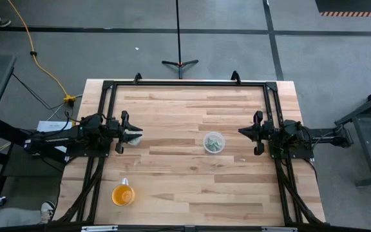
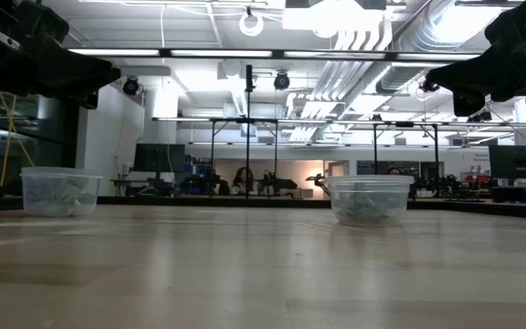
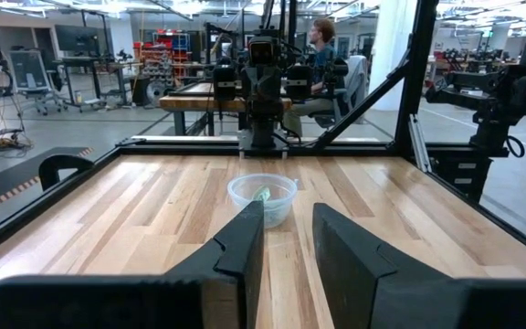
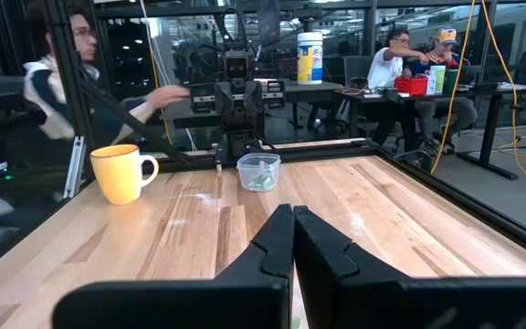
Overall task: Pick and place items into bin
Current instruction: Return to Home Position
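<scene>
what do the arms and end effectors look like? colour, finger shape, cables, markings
The left arm and right arm are matte black, blocky links; thin dark cables seem to run beside the right arm. The left end effector and right end effector each have two flat black wedge fingers tapering toward the tip. No markings legible.

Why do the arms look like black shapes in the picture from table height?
Low view: bright ceiling lights sit behind the left arm and right arm, so both show as silhouettes, and the table carries a pale sheen. High view: even light, faint shadows.
</scene>
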Controlling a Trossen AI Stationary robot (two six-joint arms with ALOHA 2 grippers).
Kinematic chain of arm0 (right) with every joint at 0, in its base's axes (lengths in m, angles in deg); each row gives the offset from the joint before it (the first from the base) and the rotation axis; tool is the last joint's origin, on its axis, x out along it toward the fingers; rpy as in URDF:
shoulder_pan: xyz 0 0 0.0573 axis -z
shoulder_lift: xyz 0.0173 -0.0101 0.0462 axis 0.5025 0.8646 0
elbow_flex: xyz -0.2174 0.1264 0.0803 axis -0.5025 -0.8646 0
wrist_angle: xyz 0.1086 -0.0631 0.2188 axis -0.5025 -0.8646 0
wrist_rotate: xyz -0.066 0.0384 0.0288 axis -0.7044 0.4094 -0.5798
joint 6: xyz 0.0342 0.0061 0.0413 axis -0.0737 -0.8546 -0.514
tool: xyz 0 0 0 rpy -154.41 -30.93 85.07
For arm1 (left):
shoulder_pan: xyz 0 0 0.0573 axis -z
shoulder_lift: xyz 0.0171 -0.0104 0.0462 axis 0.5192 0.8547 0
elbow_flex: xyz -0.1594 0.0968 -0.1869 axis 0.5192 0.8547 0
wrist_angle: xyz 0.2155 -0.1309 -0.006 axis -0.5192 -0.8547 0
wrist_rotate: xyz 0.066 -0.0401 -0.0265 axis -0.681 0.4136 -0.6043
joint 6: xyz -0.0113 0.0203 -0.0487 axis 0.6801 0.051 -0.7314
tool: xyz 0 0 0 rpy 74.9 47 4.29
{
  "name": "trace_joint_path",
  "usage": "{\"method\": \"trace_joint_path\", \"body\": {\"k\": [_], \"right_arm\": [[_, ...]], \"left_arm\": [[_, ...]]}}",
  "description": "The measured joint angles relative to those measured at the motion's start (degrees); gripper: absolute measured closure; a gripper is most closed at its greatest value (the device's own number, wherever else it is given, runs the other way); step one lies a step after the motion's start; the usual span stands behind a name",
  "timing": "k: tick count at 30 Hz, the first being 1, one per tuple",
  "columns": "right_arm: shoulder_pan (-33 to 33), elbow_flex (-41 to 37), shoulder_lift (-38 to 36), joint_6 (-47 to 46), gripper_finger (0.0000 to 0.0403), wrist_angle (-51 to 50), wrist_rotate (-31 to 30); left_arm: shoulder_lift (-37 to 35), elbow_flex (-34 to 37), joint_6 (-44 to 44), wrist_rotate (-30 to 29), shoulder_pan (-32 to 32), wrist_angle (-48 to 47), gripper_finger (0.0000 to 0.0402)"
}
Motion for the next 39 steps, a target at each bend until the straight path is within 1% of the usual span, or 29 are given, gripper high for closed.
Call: {"method": "trace_joint_path", "body": {"k": [22, 39], "right_arm": [[0.0, 0.0, 0.0, 0.0, 0.0396, 0.0, 0.0], [0.0, 0.0, 0.0, 0.0, 0.04, 0.0, 0.0]], "left_arm": [[0.0, 0.0, 0.0, -0.1, 0.0, 0.0, 0.0271], [0.0, 0.0, 0.0, -0.1, 0.0, 0.0, 0.027]]}}
